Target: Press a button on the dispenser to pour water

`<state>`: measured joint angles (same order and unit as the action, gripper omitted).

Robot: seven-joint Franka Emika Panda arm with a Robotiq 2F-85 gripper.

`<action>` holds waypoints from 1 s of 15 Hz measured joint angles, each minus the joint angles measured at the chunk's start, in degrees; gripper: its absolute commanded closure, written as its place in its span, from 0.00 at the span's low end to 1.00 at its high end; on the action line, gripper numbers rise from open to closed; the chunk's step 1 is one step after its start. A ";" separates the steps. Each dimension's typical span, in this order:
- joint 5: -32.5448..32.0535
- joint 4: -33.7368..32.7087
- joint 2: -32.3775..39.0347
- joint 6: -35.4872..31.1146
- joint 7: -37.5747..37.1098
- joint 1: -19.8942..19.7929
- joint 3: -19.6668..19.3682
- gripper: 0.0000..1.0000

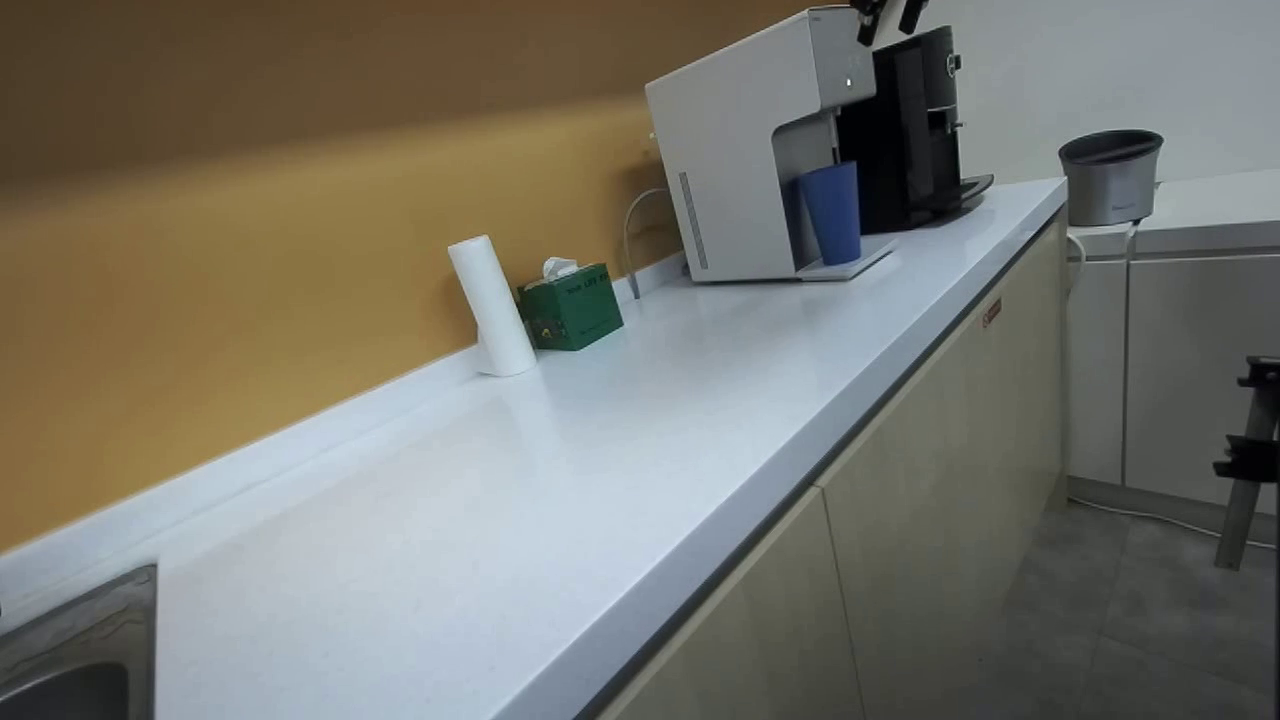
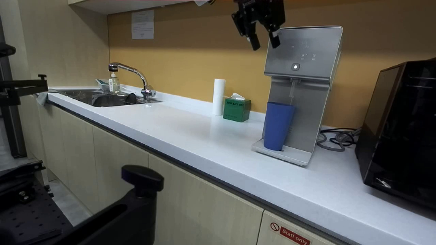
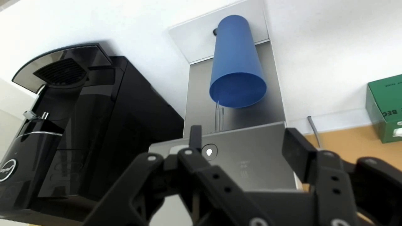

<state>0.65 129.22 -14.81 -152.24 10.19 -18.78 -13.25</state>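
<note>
The dispenser stands on the counter in both exterior views (image 1: 730, 170) (image 2: 320, 51), with a grey front panel that also shows in the wrist view (image 3: 260, 150). A round button with a lit white drop mark sits low on that panel (image 2: 295, 66) (image 3: 209, 152). A blue cup stands on its drip tray below the spout (image 1: 832, 215) (image 2: 277, 126) (image 3: 235, 53). My gripper is open and empty, high by the panel's top (image 1: 890, 22) (image 2: 265, 42) (image 3: 241, 141). In the wrist view one fingertip appears just beside the button; contact cannot be told.
A black coffee machine (image 1: 905, 130) (image 2: 398, 129) (image 3: 125, 119) stands beside the dispenser. A green tissue box (image 1: 572, 308) (image 2: 236, 109) (image 3: 391, 103) and a white paper roll (image 1: 492, 305) (image 2: 218, 97) stand by the wall. A sink (image 2: 98, 97) lies at the counter's far end.
</note>
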 measured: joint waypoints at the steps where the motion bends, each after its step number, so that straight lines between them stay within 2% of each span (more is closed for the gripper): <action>1: -0.83 0.01 -0.01 0.50 -0.90 0.02 0.08 0.00; 8: -3.58 0.06 0.08 4.80 -5.65 0.08 0.52 0.00; 15: -3.74 0.06 0.39 7.30 -6.18 0.56 0.58 0.00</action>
